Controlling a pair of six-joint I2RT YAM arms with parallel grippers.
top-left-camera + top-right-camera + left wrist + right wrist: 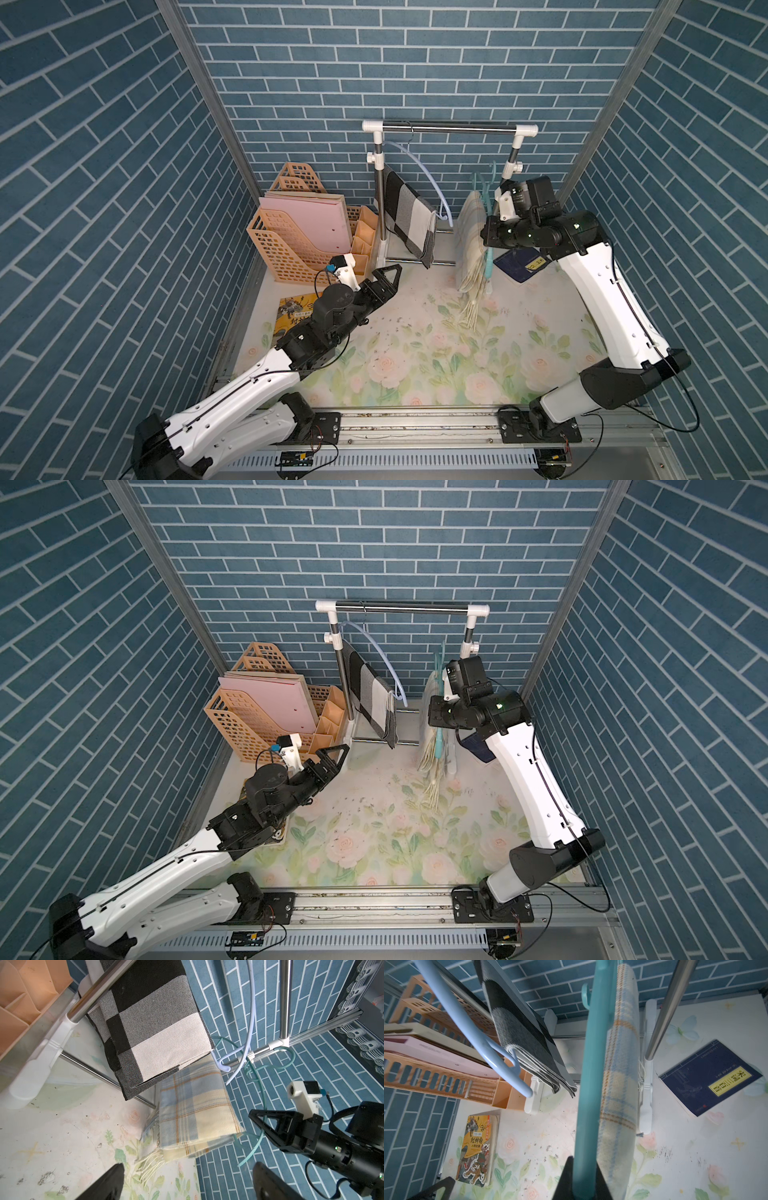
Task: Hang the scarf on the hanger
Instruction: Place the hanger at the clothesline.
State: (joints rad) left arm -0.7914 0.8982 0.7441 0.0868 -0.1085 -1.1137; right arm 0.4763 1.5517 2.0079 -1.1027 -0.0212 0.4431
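We note white shells on the left arm point(249, 386) and right arm point(602, 299), black joints point(623, 374), thin black cables point(698, 415), green lights point(576, 225).

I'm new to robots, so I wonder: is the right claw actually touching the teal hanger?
Touching. The right wrist view shows the teal hanger clamped in the right gripper, with no gap on either side.

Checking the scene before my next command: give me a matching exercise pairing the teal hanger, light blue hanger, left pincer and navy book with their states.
1 teal hanger
2 light blue hanger
3 left pincer
4 navy book

A hooked on rack rail
B lying on table
C gripped by right pincer
D open, empty

Pairs: 1-C, 2-A, 3-D, 4-B
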